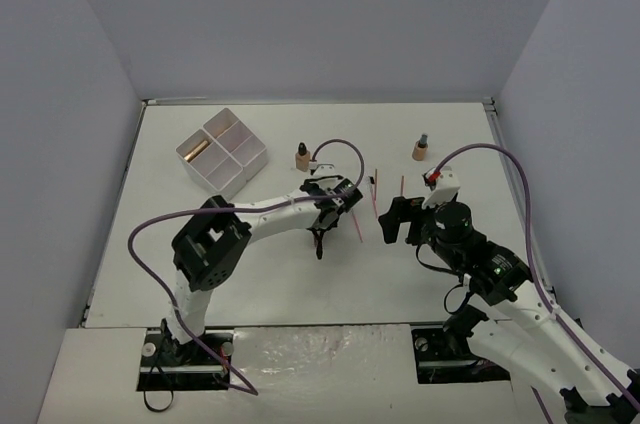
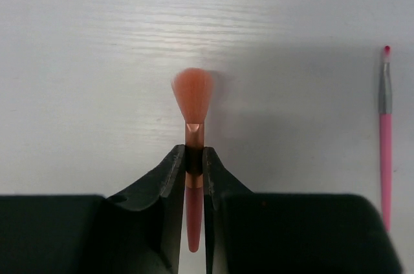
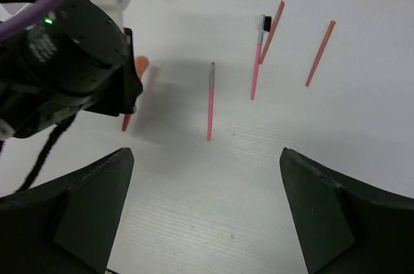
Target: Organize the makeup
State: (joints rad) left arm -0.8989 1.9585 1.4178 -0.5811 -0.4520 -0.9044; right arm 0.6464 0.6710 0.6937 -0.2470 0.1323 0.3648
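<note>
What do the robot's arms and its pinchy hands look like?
The left arm and right arm are white tubes with chunky black joints. A purple cable loops along each one, and a tiny green light glows on the left arm. The left gripper and right gripper each have two black, wedge-shaped fingers.

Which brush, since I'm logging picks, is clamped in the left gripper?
The fluffy peach-bristled brush, pinched at its copper collar by the left gripper. The thin pink brush beside it lies free on the table.
</note>
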